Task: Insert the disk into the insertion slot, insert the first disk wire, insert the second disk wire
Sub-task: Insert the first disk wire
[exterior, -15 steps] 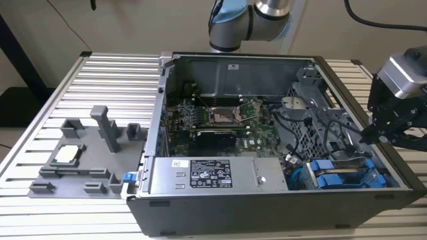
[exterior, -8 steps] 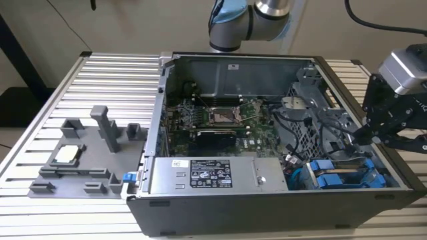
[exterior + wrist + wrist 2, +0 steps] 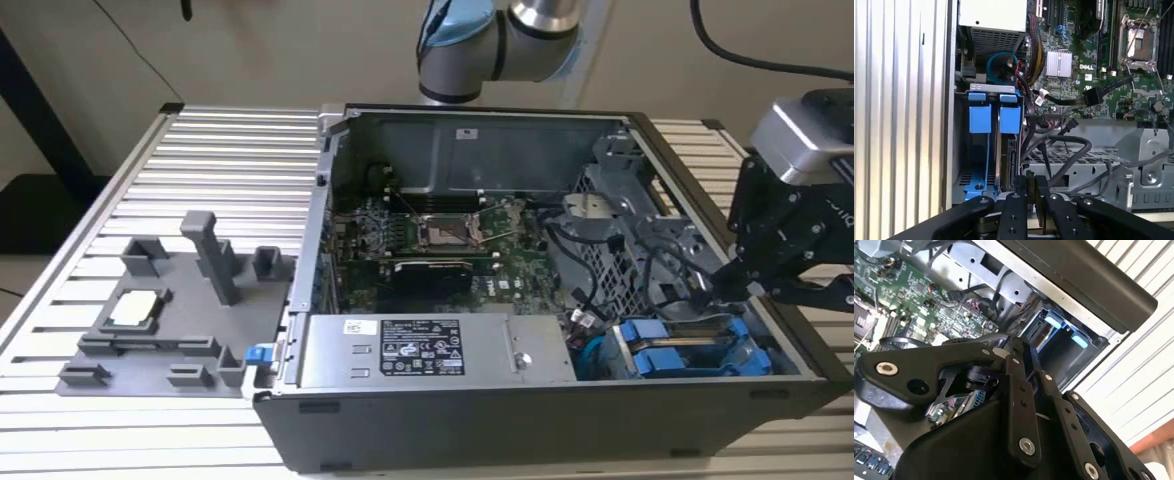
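Although the ribbed metal table (image 3: 227,140) runs wide at the exterior view's left, with a pale wall behind it, your working room is tight. On that side you have a grey plastic fixture (image 3: 174,320) with upright posts and a small square chip (image 3: 138,308) seated in it, well apart from the job. Next comes the open computer case (image 3: 534,430), lying on its side, its walls standing up all round and its top open. Inside it you pass the labelled power supply (image 3: 427,350) along the near wall, then the green circuit board (image 3: 454,235) behind it.

At the exterior view's right sits the drive cage. In the first wrist view its slot (image 3: 994,88) already holds the disk (image 3: 1008,147). The disk's blue front is level with the other blue-fronted unit (image 3: 980,119) just beside it, which lies nearer the case wall. Loose black cables (image 3: 1064,147) loop close against the disk's other side and over the perforated panel (image 3: 1074,157), crowding the space there. Your gripper (image 3: 721,285) hovers above that end of the case. Its fingers are drawn together with a thin slit between them, and something is most likely gripped.
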You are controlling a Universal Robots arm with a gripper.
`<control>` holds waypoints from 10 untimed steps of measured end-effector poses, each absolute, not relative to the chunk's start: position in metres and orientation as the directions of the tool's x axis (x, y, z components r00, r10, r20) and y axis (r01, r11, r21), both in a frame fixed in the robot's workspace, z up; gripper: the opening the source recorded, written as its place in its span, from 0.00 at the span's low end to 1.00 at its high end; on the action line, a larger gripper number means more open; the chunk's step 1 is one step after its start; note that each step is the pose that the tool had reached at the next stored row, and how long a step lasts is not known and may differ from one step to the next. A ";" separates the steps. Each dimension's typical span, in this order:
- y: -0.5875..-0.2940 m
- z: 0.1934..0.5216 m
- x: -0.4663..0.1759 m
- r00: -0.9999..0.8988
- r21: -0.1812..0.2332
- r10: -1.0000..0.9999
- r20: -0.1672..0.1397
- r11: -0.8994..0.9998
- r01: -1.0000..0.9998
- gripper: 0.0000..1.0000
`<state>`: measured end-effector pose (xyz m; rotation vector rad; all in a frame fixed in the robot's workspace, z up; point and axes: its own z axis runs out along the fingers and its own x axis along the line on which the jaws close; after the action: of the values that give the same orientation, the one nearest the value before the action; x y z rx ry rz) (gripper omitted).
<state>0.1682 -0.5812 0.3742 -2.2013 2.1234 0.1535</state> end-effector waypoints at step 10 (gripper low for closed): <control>-0.579 0.372 0.168 0.037 -0.002 -0.993 -0.109 -0.037 -0.999 0.19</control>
<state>0.1682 -0.5794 0.3717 -2.2048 2.1250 0.1191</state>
